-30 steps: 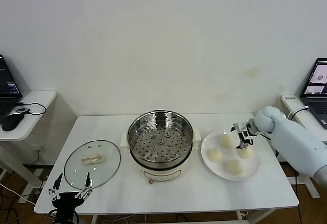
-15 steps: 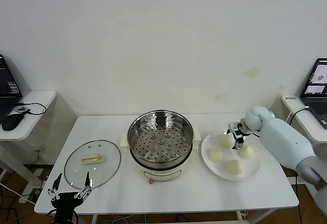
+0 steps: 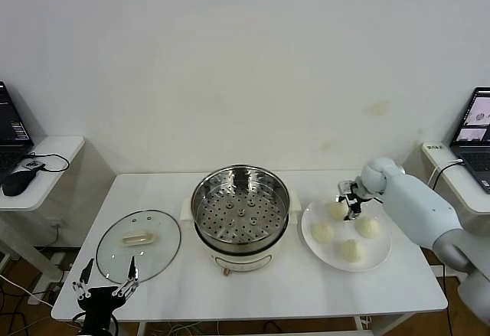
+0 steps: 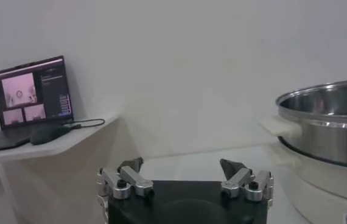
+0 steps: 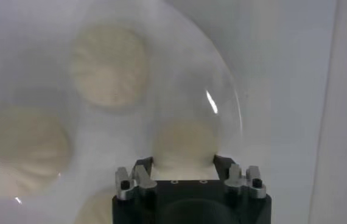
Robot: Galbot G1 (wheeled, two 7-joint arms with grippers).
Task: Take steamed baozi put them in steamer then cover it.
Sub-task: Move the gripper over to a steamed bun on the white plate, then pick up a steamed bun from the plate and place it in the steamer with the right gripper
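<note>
Steamer holds nothing; four baozi remain on plate; right gripper closing on one; cover off; left gripper spread, parked.

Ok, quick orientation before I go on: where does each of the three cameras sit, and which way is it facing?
Head: high on the robot, looking down at the table; shows steamer, cover, plate, both arms.
Left wrist: low by the table's edge, facing the back wall, steamer at the right edge; shows the open left gripper.
Right wrist: above the plate, looking down; right gripper closing on a baozi.
Shared: steamer in head and left; plate and baozi in head and right.
</note>
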